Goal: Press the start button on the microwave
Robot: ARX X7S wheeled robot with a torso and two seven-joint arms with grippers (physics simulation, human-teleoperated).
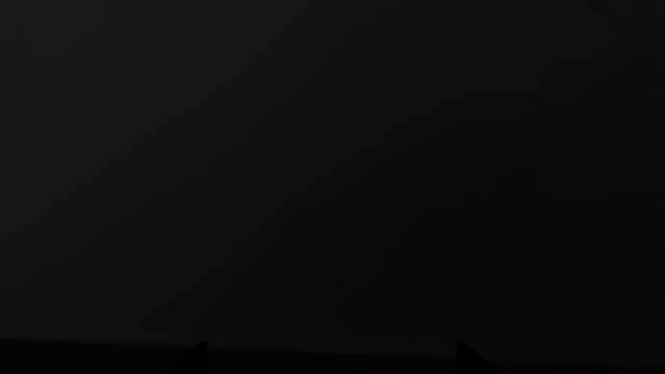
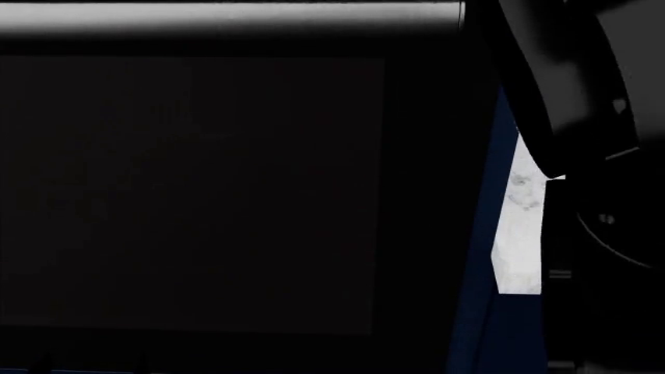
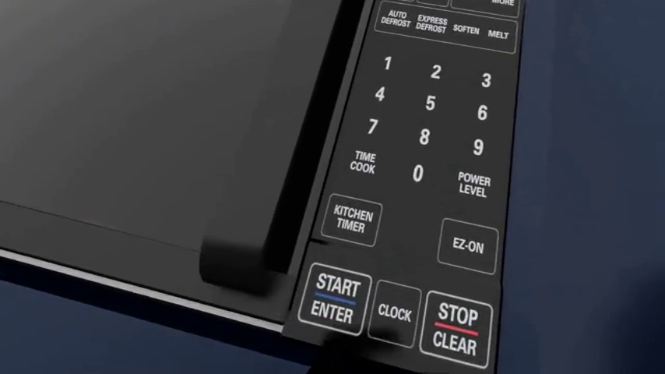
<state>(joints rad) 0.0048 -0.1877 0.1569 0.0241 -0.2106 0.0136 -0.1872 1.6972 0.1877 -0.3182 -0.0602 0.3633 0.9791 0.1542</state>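
Note:
The right wrist view shows the microwave's black keypad (image 3: 431,140) close up. The START/ENTER button (image 3: 336,300) is at the panel's lower corner, beside CLOCK (image 3: 395,313) and STOP/CLEAR (image 3: 456,329). My right gripper (image 3: 359,360) shows only as one dark blurred mass at the frame edge just below START/ENTER and CLOCK, with its fingers together; I cannot tell whether it touches. The left wrist view is almost black, with two fingertips set wide apart, so my left gripper (image 1: 329,351) is open and empty. In the head view the dark oven door (image 2: 187,195) fills most of the frame.
The door handle (image 3: 296,156) runs beside the keypad. Dark blue cabinet fronts (image 3: 592,195) surround the microwave. In the head view my right arm (image 2: 561,86) crosses the upper right, with a white marbled strip (image 2: 519,234) behind it.

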